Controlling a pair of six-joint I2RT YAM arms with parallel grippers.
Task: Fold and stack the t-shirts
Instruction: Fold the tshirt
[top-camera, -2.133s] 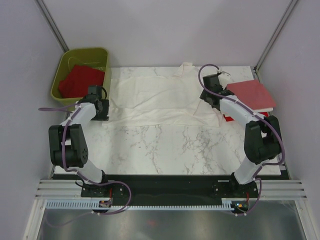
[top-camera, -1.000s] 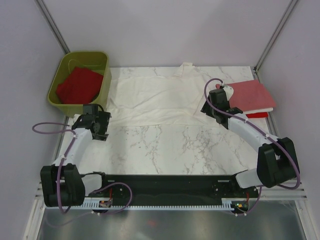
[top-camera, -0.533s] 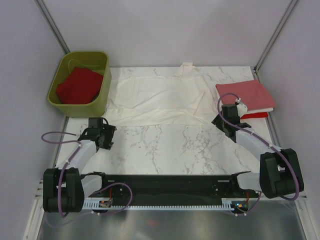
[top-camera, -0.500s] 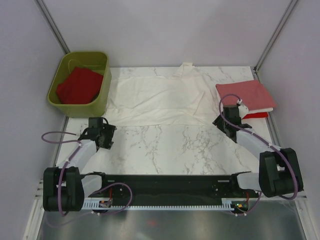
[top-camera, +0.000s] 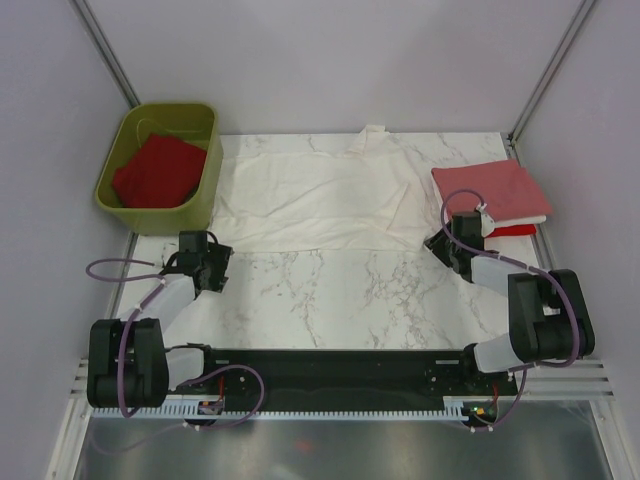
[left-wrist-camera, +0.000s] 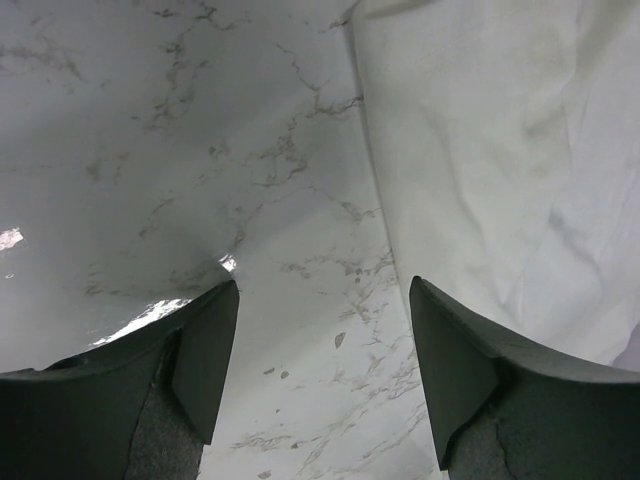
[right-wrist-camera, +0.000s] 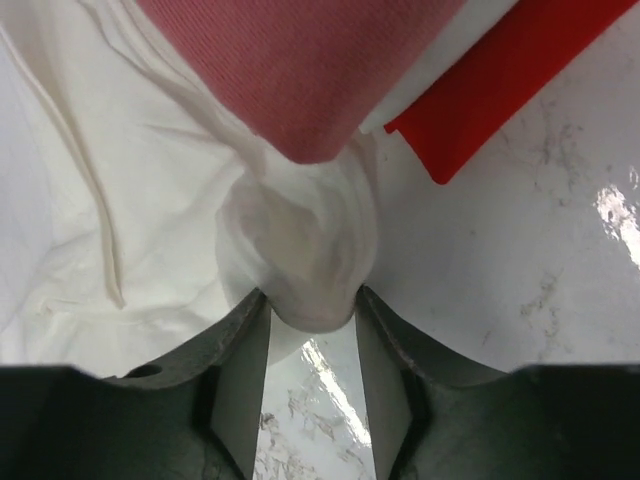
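A white t-shirt lies spread flat across the back of the marble table. At the right sits a folded stack with a salmon pink t-shirt on top and a red t-shirt at the bottom. My right gripper is at the white shirt's near right corner. In the right wrist view a bunched lump of that white cloth is squeezed between the tips of the right gripper. My left gripper stands open over bare marble; in its wrist view the left gripper holds nothing, and the shirt's edge lies to its right.
An olive-green tub at the back left holds another red t-shirt. Grey walls and slanted frame posts close in the table on three sides. In the right wrist view the pink shirt and the red one lie just past the gripped corner.
Both arms drew back toward the near edge, off the shirt's sides. The left gripper now hangs over marble. The right jaws narrowed round the shirt's corner.
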